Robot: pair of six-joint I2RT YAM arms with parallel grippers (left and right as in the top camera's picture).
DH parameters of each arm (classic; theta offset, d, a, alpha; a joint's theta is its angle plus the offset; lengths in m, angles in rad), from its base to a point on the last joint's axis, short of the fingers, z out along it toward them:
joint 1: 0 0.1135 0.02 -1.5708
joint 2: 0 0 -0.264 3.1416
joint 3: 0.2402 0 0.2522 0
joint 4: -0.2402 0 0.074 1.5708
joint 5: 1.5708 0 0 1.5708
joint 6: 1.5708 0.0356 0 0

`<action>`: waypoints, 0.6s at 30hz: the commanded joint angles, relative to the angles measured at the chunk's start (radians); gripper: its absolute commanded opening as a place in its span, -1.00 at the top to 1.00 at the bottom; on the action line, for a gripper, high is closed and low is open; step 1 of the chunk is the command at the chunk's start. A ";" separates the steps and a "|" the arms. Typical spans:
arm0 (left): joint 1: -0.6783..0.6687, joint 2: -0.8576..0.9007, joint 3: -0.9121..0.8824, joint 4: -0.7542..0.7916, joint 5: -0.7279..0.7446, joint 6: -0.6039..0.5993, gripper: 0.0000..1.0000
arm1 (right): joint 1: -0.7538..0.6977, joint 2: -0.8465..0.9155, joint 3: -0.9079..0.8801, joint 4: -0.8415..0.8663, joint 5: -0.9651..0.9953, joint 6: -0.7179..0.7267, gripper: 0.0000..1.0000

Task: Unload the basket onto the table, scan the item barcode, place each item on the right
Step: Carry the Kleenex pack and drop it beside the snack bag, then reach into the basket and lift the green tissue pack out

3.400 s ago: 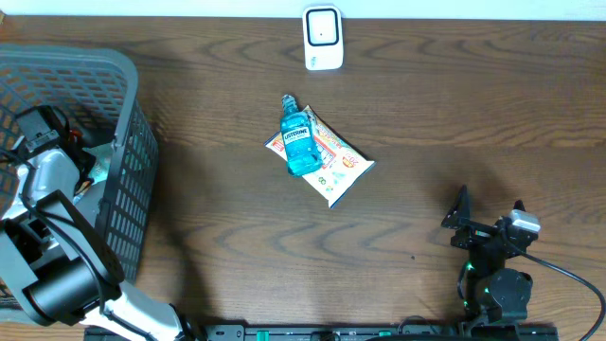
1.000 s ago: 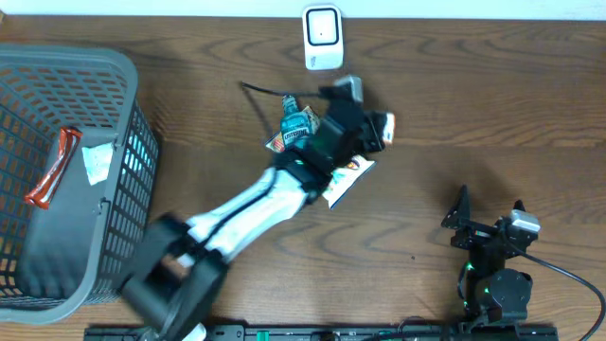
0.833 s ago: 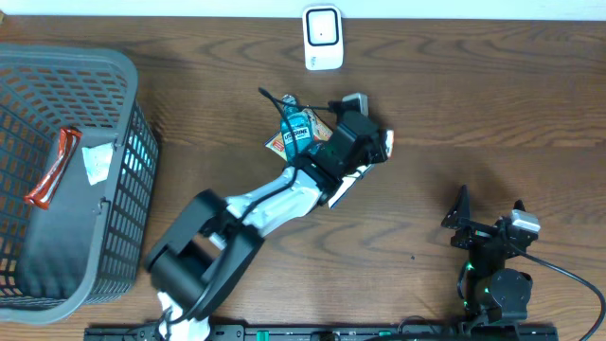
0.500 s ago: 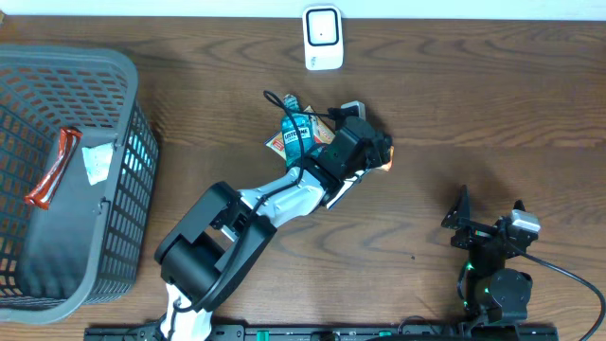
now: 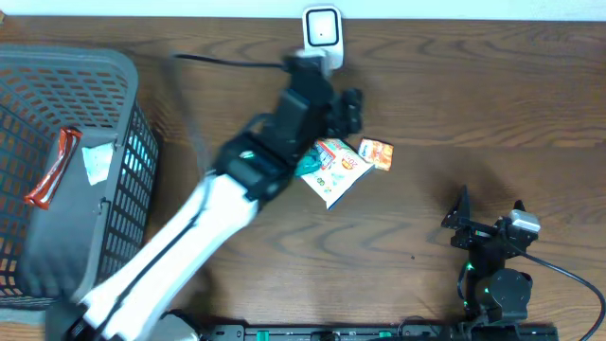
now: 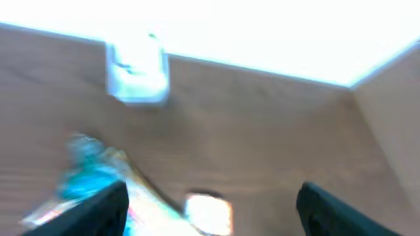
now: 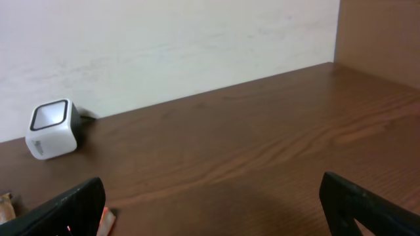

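A small orange packet (image 5: 376,152) lies flat on the wooden table, just right of a colourful snack bag (image 5: 338,169). Most of a blue mouthwash bottle (image 6: 84,178) is hidden under my left arm in the overhead view. The white scanner (image 5: 323,28) stands at the table's far edge. My left gripper (image 5: 352,109) hovers open above the table between the scanner and the packet, holding nothing. In the blurred left wrist view the packet (image 6: 209,213) shows below the spread fingers (image 6: 98,211). My right gripper (image 5: 488,223) rests open at the front right, with the scanner (image 7: 52,128) far off to its left.
A grey plastic basket (image 5: 66,59) fills the left side and holds a red-orange item (image 5: 47,172) and a white packet (image 5: 95,163). The left arm's black cable runs along the far edge. The left arm stretches diagonally from the front left to the table's middle.
The left gripper carried the orange packet from the basket, opened, left it beside the snack bag and has pulled back up toward the scanner. The right arm has not moved.
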 commanded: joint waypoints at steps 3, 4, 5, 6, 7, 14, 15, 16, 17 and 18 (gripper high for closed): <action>0.165 -0.201 0.064 -0.165 -0.424 0.123 -0.65 | 0.003 -0.003 -0.002 -0.004 -0.002 -0.014 -0.98; 0.211 -0.224 0.064 -0.189 -0.437 0.107 -0.65 | 0.003 -0.003 -0.002 -0.004 -0.002 -0.014 -0.98; 0.259 -0.243 0.064 -0.213 -0.441 0.085 -0.66 | 0.003 -0.003 -0.002 -0.004 -0.002 -0.014 -0.98; 0.311 -0.257 0.064 -0.238 -0.441 0.058 -0.66 | 0.003 -0.003 -0.002 -0.004 -0.002 -0.014 -0.99; 0.374 -0.271 0.064 -0.268 -0.440 0.020 -0.66 | 0.003 -0.003 -0.002 -0.004 -0.002 -0.014 -0.98; 0.789 -0.268 0.064 -0.403 -0.249 -0.142 -0.66 | 0.003 -0.003 -0.002 -0.004 -0.002 -0.014 -0.98; 0.843 -0.257 0.064 -0.407 -0.195 -0.143 -0.66 | 0.003 -0.003 -0.002 -0.004 -0.002 -0.014 -0.98; 0.884 -0.245 0.064 -0.410 -0.155 -0.148 -0.66 | 0.003 -0.003 -0.002 -0.004 -0.002 -0.014 -0.99; 0.930 -0.227 0.063 -0.415 -0.120 -0.165 -0.66 | 0.003 -0.003 -0.002 -0.004 -0.002 -0.014 -0.99; 0.968 -0.206 0.063 -0.423 -0.097 -0.187 -0.66 | 0.003 -0.003 -0.002 -0.004 -0.002 -0.014 -0.98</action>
